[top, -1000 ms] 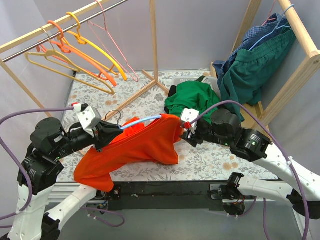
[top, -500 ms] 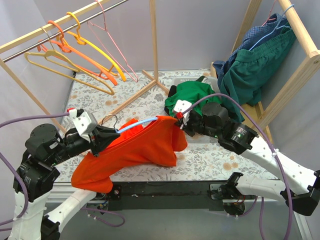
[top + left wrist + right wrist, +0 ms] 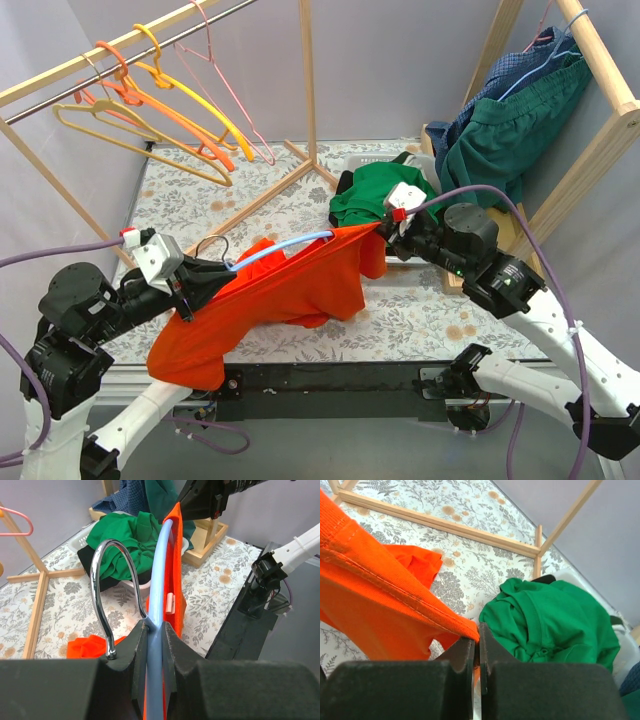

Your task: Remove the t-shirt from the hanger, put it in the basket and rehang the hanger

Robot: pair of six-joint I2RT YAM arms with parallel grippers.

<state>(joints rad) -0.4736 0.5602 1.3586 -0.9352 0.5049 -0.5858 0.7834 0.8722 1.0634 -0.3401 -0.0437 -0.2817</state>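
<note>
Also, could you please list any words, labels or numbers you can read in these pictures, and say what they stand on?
There is no readable text in any view.
The pale tag on the t-shirt is too small to read.

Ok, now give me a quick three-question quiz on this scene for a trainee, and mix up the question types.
1. True or false: the left gripper is shut on the blue hanger.
2. What is the right gripper pinching? A) a metal hook B) the orange t-shirt C) a wooden rail
3. Fill in the blank: the garment heaped just beyond the right gripper is ____ in colour.

Key: 1 true; 2 B; 3 green.
</note>
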